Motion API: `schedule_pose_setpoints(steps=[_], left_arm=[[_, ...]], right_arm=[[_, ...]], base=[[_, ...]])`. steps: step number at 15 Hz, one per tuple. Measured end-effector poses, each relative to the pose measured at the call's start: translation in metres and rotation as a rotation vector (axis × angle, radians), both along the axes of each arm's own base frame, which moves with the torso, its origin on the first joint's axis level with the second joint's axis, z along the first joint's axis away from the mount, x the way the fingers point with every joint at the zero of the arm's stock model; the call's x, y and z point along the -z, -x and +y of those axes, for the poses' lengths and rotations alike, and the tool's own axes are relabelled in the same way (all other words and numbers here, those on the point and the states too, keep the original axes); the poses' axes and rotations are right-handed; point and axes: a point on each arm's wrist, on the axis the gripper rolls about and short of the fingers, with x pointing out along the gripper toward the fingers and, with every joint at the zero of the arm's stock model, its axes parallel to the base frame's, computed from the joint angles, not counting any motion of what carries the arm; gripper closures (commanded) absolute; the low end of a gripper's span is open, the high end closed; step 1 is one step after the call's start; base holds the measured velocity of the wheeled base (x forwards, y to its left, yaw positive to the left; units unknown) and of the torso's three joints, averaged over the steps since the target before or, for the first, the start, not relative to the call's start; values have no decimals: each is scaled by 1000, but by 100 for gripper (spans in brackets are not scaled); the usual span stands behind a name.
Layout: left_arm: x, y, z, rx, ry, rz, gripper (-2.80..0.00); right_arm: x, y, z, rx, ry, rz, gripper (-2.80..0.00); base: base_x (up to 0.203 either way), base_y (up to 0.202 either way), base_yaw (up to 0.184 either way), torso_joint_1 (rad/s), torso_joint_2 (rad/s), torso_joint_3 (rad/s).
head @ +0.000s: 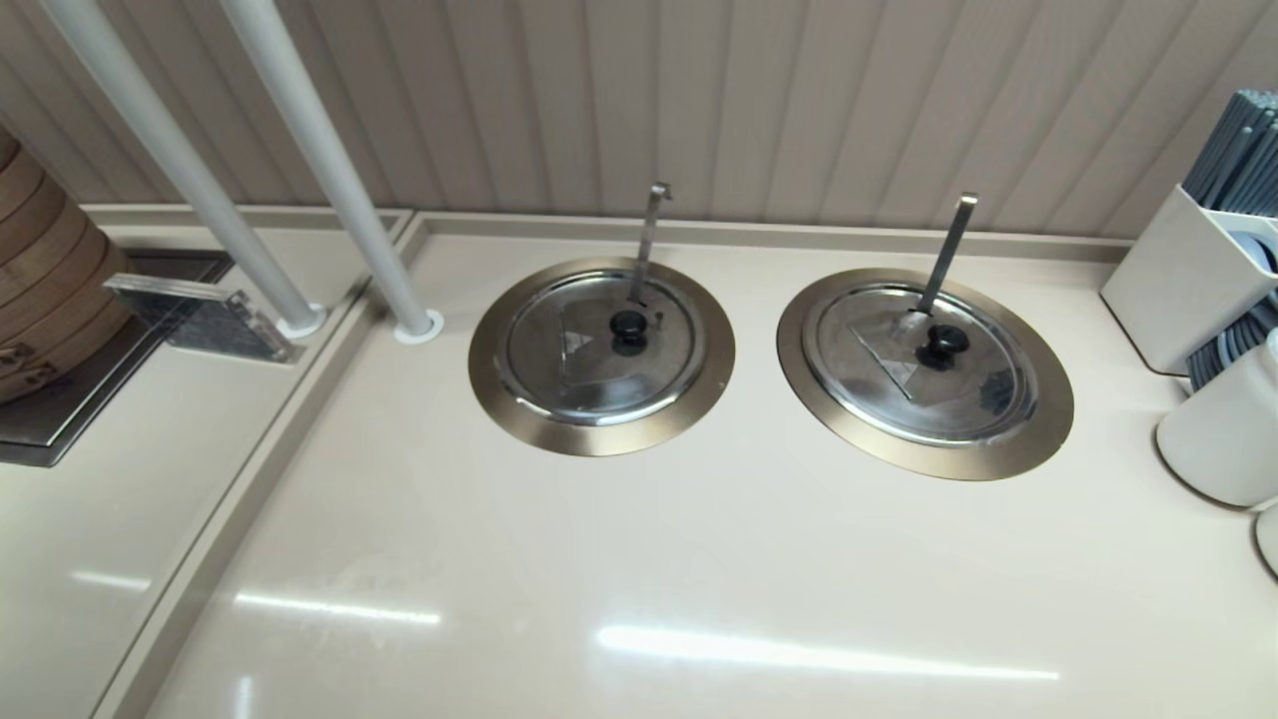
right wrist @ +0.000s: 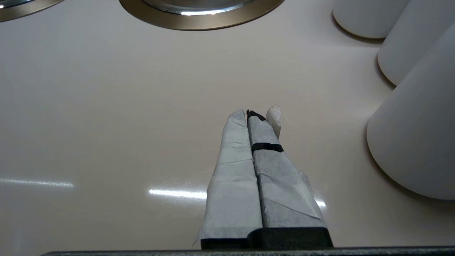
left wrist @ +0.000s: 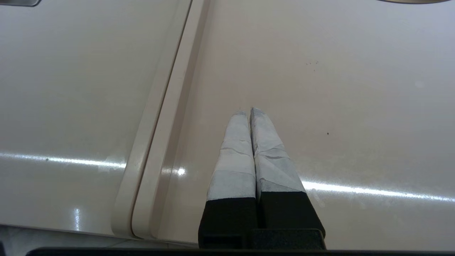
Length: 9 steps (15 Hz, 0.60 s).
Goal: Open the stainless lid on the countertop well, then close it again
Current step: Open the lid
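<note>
The stainless lid [head: 924, 364] lies flat and closed on the right-hand countertop well, whose bronze rim ring [head: 1038, 429] surrounds it. Its black knob [head: 942, 345] sits on the wedge-shaped flap, and the flat-tipped handle [head: 947, 255] leans out of the notch behind it. Neither arm shows in the head view. My right gripper [right wrist: 247, 113] is shut on nothing over bare counter, well short of the bronze ring [right wrist: 199, 21], and the lid's edge [right wrist: 199, 5] shows at the frame's border. My left gripper [left wrist: 248, 111] is shut and empty above bare counter beside a raised seam [left wrist: 160, 117].
The twin lid [head: 599, 350] with its upright hook-tipped handle [head: 649, 240] sits to the left. White cylinders [right wrist: 416, 135] and a white utensil holder [head: 1188, 280] crowd the right edge. Two white poles [head: 329, 170], a clear sign stand [head: 200, 315] and a bamboo steamer [head: 45, 280] stand at the left.
</note>
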Motion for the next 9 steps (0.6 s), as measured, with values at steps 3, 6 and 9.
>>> schedule_pose_setpoints(steps=[3, 6, 9], left_arm=[[0, 0, 0, 1, 0, 0, 0], [0, 0, 0, 1, 0, 0, 0], [0, 0, 0, 0, 0, 0, 0]], right_arm=[[0, 0, 0, -3, 9, -1, 0], [0, 0, 0, 1, 10, -3, 0], [-31, 9, 0, 5, -56, -84, 0]], base=[[0, 0, 0, 0, 0, 0], [0, 0, 0, 0, 0, 0], [0, 0, 0, 0, 0, 0]])
